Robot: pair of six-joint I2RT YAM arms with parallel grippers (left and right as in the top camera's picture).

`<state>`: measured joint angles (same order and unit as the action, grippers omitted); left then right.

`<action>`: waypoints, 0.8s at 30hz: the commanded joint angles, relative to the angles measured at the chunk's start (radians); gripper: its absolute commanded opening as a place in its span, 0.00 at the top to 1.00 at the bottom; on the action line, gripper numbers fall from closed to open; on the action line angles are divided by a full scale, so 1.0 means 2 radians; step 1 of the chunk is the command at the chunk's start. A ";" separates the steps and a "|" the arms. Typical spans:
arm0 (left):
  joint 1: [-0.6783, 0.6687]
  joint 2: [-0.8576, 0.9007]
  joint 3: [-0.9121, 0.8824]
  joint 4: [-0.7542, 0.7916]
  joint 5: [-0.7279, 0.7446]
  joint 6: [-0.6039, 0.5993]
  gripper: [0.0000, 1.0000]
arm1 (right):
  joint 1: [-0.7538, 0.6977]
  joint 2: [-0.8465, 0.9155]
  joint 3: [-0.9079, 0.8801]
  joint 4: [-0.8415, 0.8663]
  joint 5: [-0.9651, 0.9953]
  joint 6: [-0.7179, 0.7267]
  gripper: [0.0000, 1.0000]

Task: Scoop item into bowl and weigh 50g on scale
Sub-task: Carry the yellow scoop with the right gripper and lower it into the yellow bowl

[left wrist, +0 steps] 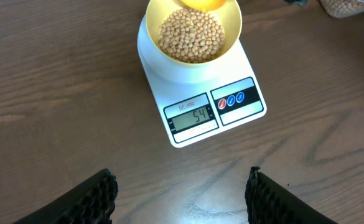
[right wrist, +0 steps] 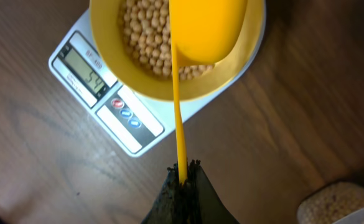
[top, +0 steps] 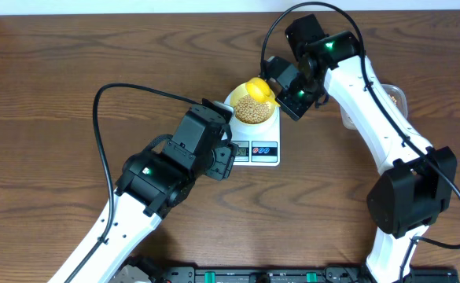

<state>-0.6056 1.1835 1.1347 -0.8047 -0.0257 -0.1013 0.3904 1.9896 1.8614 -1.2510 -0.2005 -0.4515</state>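
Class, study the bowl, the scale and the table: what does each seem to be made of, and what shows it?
Bowl: likely plastic, smooth even yellow with soft sheen. Scale: probably white moulded plastic, glossy, rounded edges. Table: wood or wood-look laminate, dark brown with grain streaks; which one cannot be told.

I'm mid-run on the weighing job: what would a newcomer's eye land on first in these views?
The pale-yellow bowl filled with tan beans sits on the white scale in the middle of the table, its display reading 54. Next, the yellow scoop is poised over the bowl, its long handle pinched in the shut right pincer. The left pincer hangs open at the left side of the scale.
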 commanded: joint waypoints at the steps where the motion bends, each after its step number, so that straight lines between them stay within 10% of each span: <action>1: 0.002 -0.004 0.013 -0.001 -0.005 -0.002 0.31 | 0.003 0.004 -0.002 0.006 0.004 -0.020 0.99; 24: 0.002 -0.004 0.013 -0.001 -0.005 -0.002 0.31 | 0.022 0.021 -0.010 0.013 0.035 -0.039 0.99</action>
<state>-0.6056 1.1835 1.1347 -0.8047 -0.0261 -0.1013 0.4213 2.0087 1.8500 -1.2289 -0.1543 -0.5121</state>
